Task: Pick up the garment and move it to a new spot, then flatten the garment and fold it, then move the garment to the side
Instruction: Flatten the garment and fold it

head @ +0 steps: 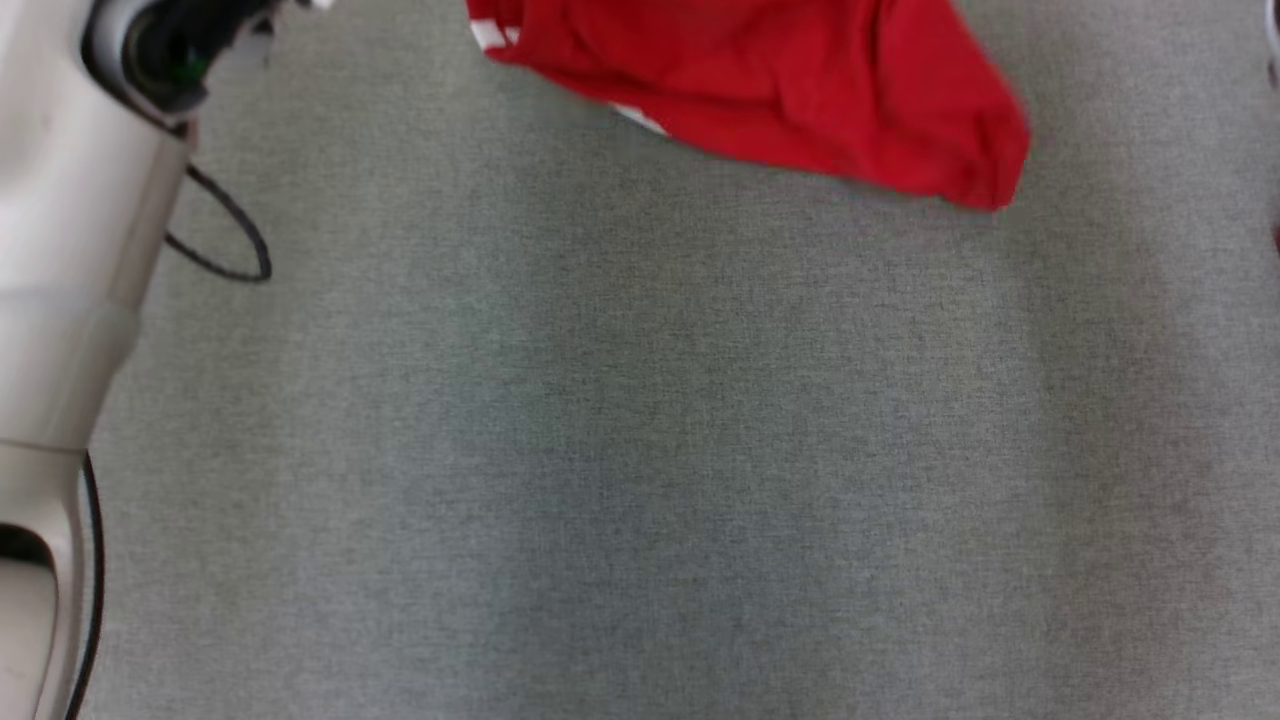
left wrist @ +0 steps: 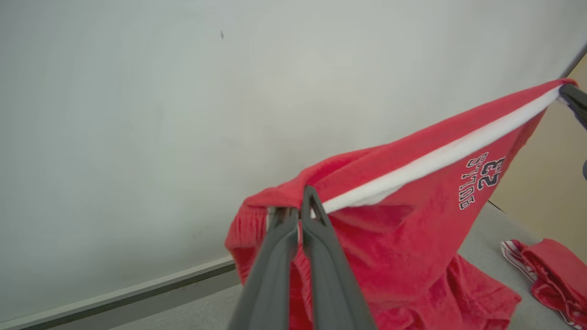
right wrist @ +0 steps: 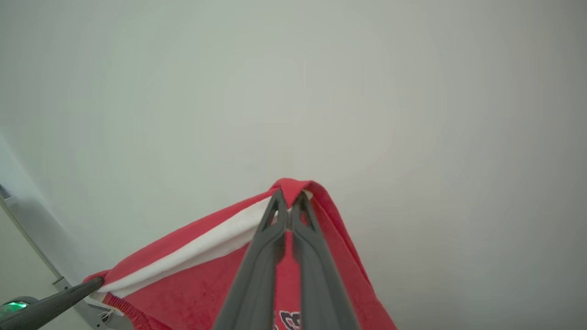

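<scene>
Holds garment (left wrist: 403, 247) by white-striped edge, taut between left gripper (left wrist: 300, 208) and right gripper (right wrist: 289, 201), both pinched on cloth. Advise level, even tension; lay trailing part flat on grey surface (head: 640, 450) first.

Pale left forearm (head: 60, 250) reaching forward, left jaws clamped together, right jaws clamped together

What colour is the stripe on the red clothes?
White stripe; best seen in left wrist view.

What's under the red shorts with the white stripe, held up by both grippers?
Grey felt-like surface; the lower folds of the red shorts seem to rest on it. A second crumpled red garment lies beside, apart. Anything beneath the bunched folds is covered.
</scene>
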Robot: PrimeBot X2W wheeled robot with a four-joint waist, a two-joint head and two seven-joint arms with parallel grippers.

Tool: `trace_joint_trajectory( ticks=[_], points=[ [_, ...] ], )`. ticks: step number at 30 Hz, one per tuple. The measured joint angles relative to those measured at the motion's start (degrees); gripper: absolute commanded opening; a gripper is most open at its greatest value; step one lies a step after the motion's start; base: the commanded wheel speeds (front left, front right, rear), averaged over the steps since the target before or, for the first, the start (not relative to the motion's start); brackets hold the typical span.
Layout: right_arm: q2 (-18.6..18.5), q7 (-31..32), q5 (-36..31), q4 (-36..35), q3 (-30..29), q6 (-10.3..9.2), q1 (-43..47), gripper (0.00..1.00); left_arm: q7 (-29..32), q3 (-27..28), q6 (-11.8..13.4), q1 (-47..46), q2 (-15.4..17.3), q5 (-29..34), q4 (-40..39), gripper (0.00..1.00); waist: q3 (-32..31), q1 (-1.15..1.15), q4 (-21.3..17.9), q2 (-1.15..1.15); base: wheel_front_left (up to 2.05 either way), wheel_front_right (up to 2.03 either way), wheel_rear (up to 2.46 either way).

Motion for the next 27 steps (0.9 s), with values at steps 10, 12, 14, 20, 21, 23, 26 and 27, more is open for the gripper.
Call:
trace_joint_trajectory(
  ticks=[10, 12, 14, 20, 21, 23, 26, 27],
  points=[
    [0.23, -3.01, 0.22, 4.43, 2.45, 0.00, -10.52, 0.00, -3.13, -3.24, 0.00, -9.46, -0.67, -3.86, 6.13, 0.00, -1.32, 0.00, -0.32, 0.00, 0.00, 0.00, 0.00],
    [0.14, -3.05, 0.78, 4.83, 3.16, 0.00, -10.56, 0.00, -3.48, -4.26, 0.00, -9.59, -0.64, -4.60, 6.58, 0.00, -1.63, -0.01, -0.40, 0.00, 0.00, 0.00, 0.00],
    [-0.13, -2.97, 1.72, 4.78, 4.10, 0.00, -10.26, 0.00, -3.74, -5.57, 0.00, -9.41, -0.52, -6.04, 6.35, 0.00, -1.91, -0.01, -0.42, 0.00, 0.00, 0.00, 0.00],
    [-2.08, -1.27, 2.01, 1.69, 11.52, 0.00, -2.60, 0.00, -2.41, -12.27, 0.00, -3.37, 2.25, -8.83, 2.94, 0.00, -3.50, 0.00, -0.79, 0.00, 0.00, 0.00, 0.00],
    [-2.71, -1.03, 2.16, 0.75, 12.72, 0.00, -1.02, 0.00, -2.37, -13.06, 0.01, -2.17, 2.94, -9.81, 2.38, 0.00, -4.01, -0.01, -0.86, 0.00, 0.00, 0.00, 0.00],
    [-4.37, -0.43, 2.88, -1.38, 14.97, 0.00, 2.75, 0.00, -1.75, -15.34, 0.01, 0.83, 3.96, -11.26, 0.85, 0.00, -5.31, -0.01, -0.96, 0.00, 0.00, 0.00, 0.00],
    [-7.28, 0.66, 4.37, -5.80, 18.16, 0.00, 8.35, 0.00, -0.46, -18.58, 0.01, 5.95, 5.32, -13.50, -1.90, 0.00, -7.80, -0.01, -1.07, 0.00, 0.00, 0.00, 0.00],
    [-8.55, 1.03, 4.82, -7.76, 19.14, 0.00, 10.17, 0.00, 0.11, -19.39, 0.01, 7.60, 5.89, -14.68, -2.70, 0.00, -8.77, -0.01, -1.08, 0.00, 0.00, 0.00, 0.00]
  ],
)
